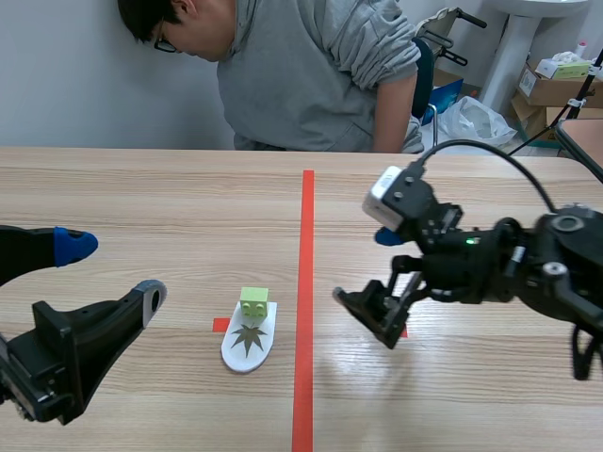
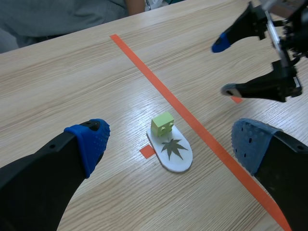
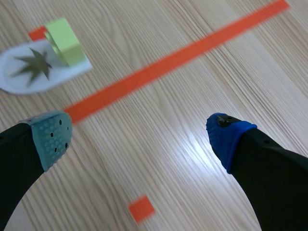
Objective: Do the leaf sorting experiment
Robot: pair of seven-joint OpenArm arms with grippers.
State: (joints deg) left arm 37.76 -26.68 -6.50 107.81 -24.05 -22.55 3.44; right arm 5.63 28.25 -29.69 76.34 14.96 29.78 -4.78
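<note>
Where leaf card lay: right of left tool, left of right tool; long axis near-far.
Tools: both stood spread, empty.

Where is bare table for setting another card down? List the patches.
Free: the wide stretch of table between the leaf card and the person, both sides of the tape line. Crowded: around the card, flanked by left tool and right tool.

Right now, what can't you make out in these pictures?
- Scene view: hands of the person, hidden below the table edge.
- Right wrist view: the leaf card is blurred, its leaf outline smeared.
- Every view: the card's end under the green block.
</note>
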